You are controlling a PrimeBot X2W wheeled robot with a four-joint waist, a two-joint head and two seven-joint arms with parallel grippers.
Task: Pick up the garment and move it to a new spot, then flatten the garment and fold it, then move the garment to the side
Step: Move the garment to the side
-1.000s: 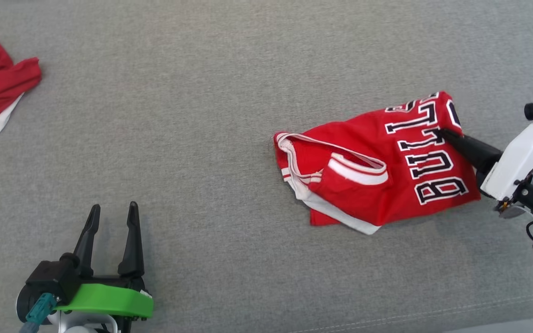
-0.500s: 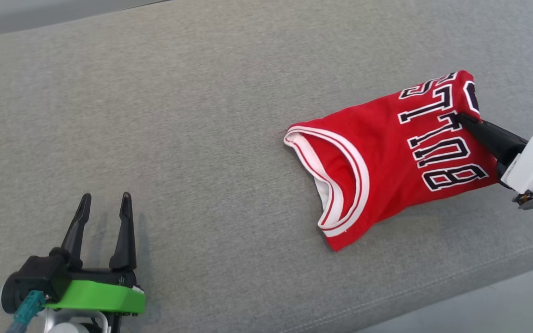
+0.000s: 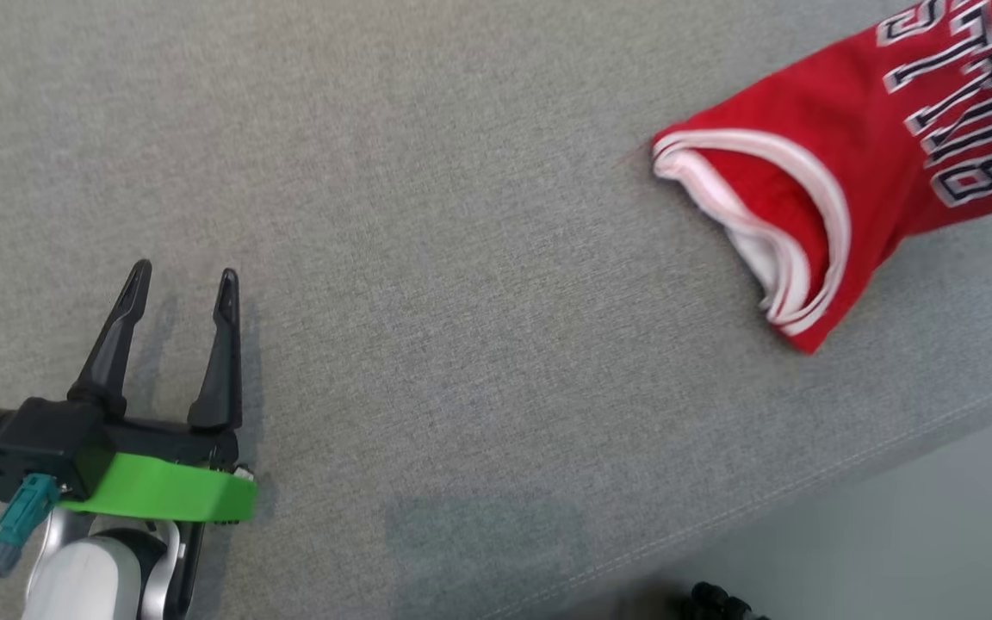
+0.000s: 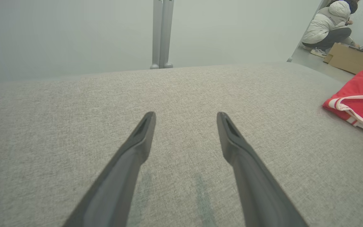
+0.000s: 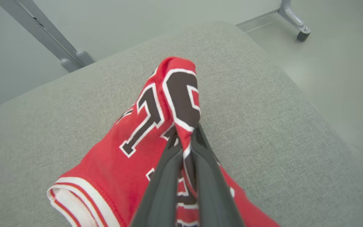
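A wide grey fabric-covered surface (image 3: 461,215) is seen across the head view, and a pale floor (image 3: 961,517) is visible beyond its stitched edge at the lower right. The red garment (image 3: 866,112), a jersey trimmed in white with black, white-edged lettering, is found at the upper right of that view, near the surface's edge. Its white-banded opening is laid on the fabric, while the lettered end is held up by the right tool (image 5: 186,142). In the right wrist view a fold of the lettered cloth is seen pinched between that tool's two dark fingers, which are closed tight on it. The left tool (image 3: 184,269) is placed at the lower left of the head view, well apart from the garment, with its fingers spread wide and only bare surface seen between them. In the left wrist view a grey metal post (image 4: 162,31) is seen past the far edge. A crouching person (image 4: 326,22) in a pale jacket can be made out beside a cardboard box (image 4: 345,58).
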